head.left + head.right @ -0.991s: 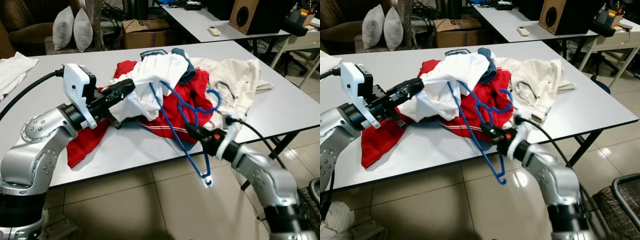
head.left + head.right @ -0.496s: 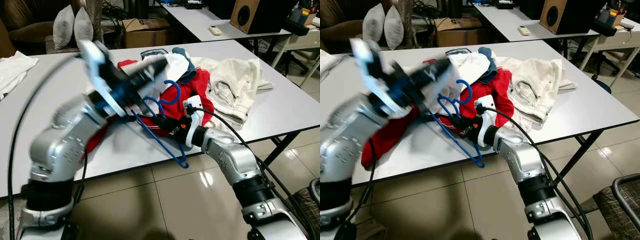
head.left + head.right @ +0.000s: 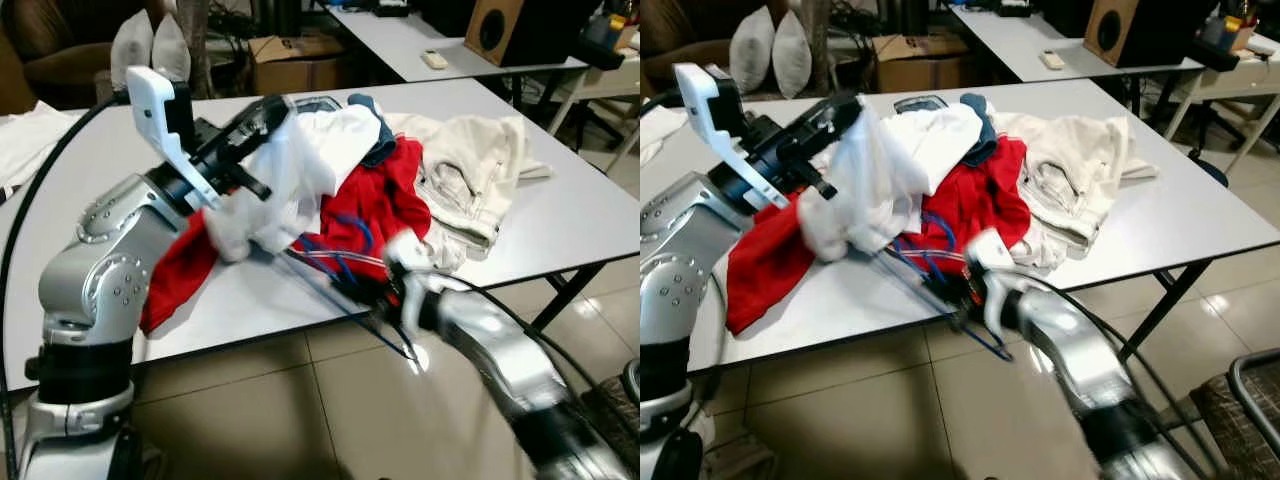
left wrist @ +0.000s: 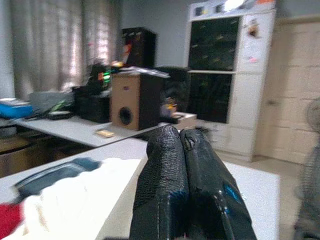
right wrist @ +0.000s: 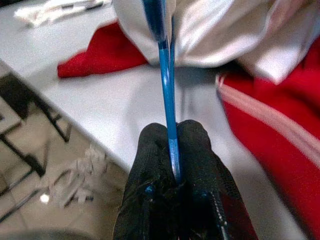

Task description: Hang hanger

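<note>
On the white rectangular surface (image 3: 560, 215) lies a heap of clothes, where the left pincer (image 3: 262, 113) is raised with its two black fingers (image 4: 165, 190) pressed shut on a white cloth garment (image 3: 290, 180) that hangs down from them over a red garment with white stripes (image 3: 375, 205). At the near edge of the surface the right pincer (image 5: 172, 150), blurred in the head views, is clamped on the thin rod of a blue plastic hanger (image 5: 167, 95), which runs up under the white garment, with a cream jacket (image 3: 470, 170) lying beside the red one.

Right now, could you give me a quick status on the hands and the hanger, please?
Right hand shut on blue hanger at table edge. Left hand raised, shut on white garment. Clothes pile crowds the hanger.
</note>
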`<state>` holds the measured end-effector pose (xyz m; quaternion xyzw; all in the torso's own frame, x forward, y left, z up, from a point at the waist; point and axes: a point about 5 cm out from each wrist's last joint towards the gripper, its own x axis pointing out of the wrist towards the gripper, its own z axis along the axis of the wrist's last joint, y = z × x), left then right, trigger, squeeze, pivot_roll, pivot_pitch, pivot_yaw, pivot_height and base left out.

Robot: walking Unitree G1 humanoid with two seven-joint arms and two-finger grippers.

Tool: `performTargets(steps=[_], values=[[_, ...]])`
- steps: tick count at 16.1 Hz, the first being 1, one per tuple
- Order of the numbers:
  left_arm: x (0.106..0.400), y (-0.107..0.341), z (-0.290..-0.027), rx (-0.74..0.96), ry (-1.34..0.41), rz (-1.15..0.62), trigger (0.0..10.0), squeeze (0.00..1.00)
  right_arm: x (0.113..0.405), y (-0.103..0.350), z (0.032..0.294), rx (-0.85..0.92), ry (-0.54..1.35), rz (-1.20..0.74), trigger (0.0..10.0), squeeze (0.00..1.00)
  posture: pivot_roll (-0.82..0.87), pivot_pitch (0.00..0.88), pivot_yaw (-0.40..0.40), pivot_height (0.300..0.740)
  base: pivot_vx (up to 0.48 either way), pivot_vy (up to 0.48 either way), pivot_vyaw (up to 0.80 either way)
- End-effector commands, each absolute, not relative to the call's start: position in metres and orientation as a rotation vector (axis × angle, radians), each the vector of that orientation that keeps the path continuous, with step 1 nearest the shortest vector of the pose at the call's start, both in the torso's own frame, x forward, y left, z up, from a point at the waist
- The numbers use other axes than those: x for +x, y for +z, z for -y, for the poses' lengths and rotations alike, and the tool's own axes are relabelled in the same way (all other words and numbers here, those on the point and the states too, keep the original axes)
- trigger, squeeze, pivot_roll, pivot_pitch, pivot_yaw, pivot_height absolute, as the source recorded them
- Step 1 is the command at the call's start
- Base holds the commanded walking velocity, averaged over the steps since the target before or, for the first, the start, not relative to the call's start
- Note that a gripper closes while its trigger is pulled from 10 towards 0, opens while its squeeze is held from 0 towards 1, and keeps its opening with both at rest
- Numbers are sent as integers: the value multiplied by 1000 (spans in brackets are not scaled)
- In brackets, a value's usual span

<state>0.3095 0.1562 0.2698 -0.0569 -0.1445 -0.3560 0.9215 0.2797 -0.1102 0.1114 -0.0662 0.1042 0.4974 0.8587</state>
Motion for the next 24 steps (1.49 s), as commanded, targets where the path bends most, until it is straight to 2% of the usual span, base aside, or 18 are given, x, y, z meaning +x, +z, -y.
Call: performTargets(steps=[1,3,4,7,11,15,17,19,21,24], values=[[310,278,-154,-103,-726,331,0,0,281,123,113,-182,1012,-160,10000,0,-24,0,22,740,0,0,0],[312,282,-158,-156,-700,351,0,0,282,140,131,-199,882,-14,10000,0,-28,0,21,740,0,0,0],[315,281,-162,-161,-657,351,0,0,276,144,136,-139,870,13,10000,0,-30,0,21,740,0,0,0],[318,278,-169,-156,-617,343,0,0,265,135,148,-114,879,-59,10000,0,-33,0,23,740,0,0,0],[308,278,-164,-127,-733,330,0,0,259,128,152,-13,883,-144,10000,0,-30,0,23,740,0,0,0],[300,268,-156,-66,-842,254,0,0,277,129,145,117,840,-131,10000,0,-27,0,25,740,0,0,0],[301,266,-156,-44,-822,242,0,0,280,134,139,145,854,-111,10000,0,-27,0,25,740,0,0,0],[306,260,-157,38,-761,213,0,0,274,140,130,218,927,-87,10000,0,-19,0,17,740,0,0,0],[308,259,-157,39,-735,217,0,0,268,136,126,241,965,-110,10000,0,-19,0,15,740,0,0,0],[308,259,-154,30,-736,220,0,0,270,130,123,293,918,-140,10000,0,-22,0,16,740,0,0,0]])
